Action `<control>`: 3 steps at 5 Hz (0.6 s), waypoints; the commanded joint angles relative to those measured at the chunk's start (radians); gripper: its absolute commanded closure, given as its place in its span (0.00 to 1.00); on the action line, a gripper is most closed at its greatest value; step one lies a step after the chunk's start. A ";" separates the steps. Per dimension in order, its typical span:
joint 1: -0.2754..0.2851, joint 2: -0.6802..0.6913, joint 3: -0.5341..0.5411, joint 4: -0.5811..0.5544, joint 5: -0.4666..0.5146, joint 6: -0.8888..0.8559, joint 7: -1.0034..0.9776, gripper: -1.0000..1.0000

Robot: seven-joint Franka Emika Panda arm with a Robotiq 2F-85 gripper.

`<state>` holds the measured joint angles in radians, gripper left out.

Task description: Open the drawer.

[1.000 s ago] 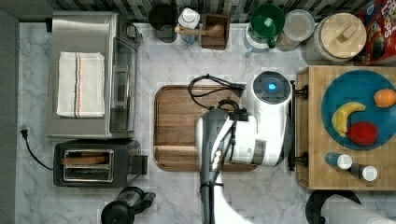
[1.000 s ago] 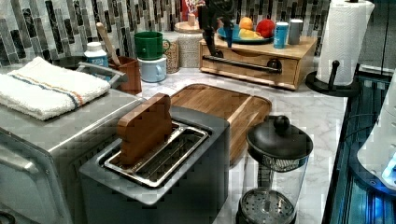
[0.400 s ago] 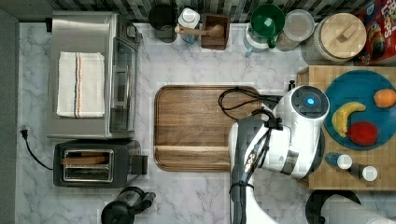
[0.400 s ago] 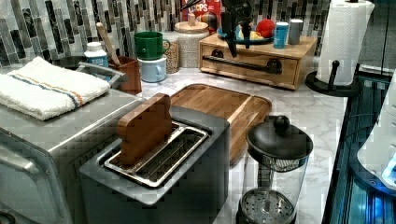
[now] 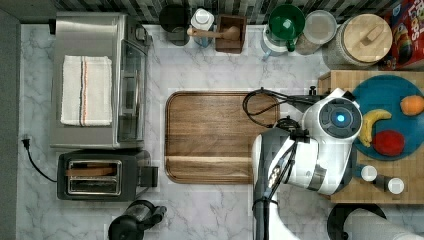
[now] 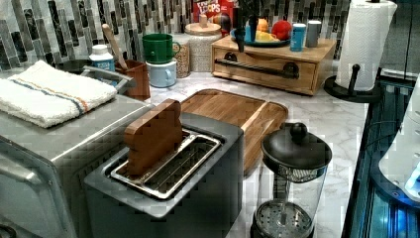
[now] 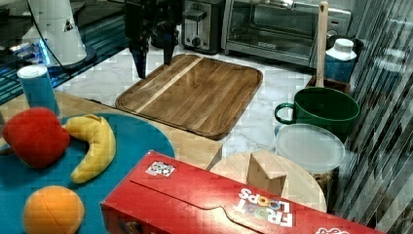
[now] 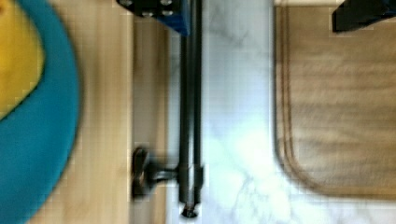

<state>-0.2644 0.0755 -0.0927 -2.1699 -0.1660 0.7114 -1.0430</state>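
The drawer [image 6: 267, 75] is a light wood box at the back of the counter, and its front sits flush with the box. Its long black bar handle [image 6: 257, 68] runs across the front on two posts. From the wrist view the handle [image 8: 189, 93] runs straight down the picture, beside the wood top of the drawer [image 8: 112, 116]. My gripper [image 7: 153, 67] hangs open above the drawer's front edge. One finger [image 8: 161, 9] is over the bar, the other [image 8: 359, 14] over the tray side. In the top view my arm [image 5: 330, 140] covers the drawer's front.
A walnut tray [image 5: 215, 135] lies just in front of the drawer. A blue plate [image 5: 395, 90] with fruit and small cups stand on the drawer box. Paper towel holder [image 6: 364, 44], French press [image 6: 292, 173], toaster [image 5: 100, 175], toaster oven [image 5: 95, 80] and mugs ring the counter.
My arm has swung towards the top view's right, from above the walnut tray to the drawer's front edge. The drawer has not moved.
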 commanded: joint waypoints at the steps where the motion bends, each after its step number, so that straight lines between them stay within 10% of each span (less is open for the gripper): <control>1: -0.026 0.072 -0.021 -0.067 -0.025 0.193 -0.177 0.00; 3: -0.028 0.087 -0.050 -0.152 -0.026 0.327 -0.144 0.00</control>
<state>-0.2681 0.1434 -0.1288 -2.2109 -0.1665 1.0068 -1.1758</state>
